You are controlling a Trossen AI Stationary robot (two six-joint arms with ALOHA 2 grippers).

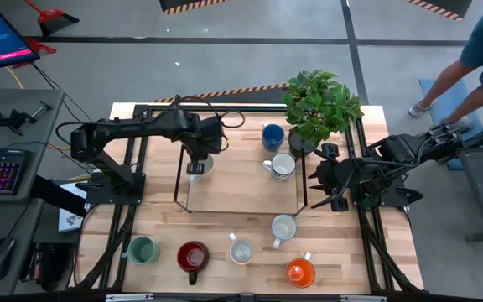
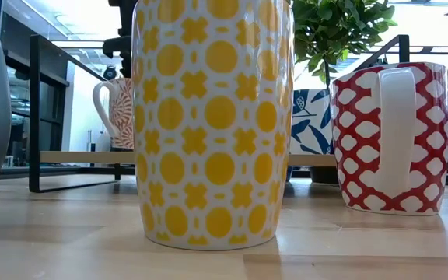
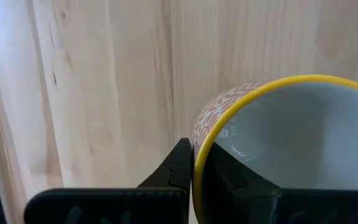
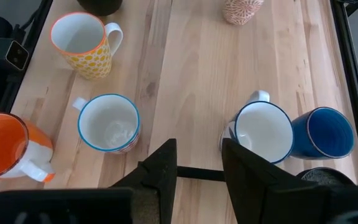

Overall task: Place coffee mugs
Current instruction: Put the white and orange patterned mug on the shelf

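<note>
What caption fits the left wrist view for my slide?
Left tool shut on the yellow-rimmed mug wall above the wooden table.

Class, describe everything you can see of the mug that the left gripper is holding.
The mug is a small glazed ceramic cup with a yellow rim, a pale plain inside and an orange-red speckled pattern on white outside; the low view shows a white handle. It stands upright on the raised wooden platform, near its back left corner. The left gripper is shut on its rim, one finger inside and one outside. It looks empty, and no other mug touches it.
</note>
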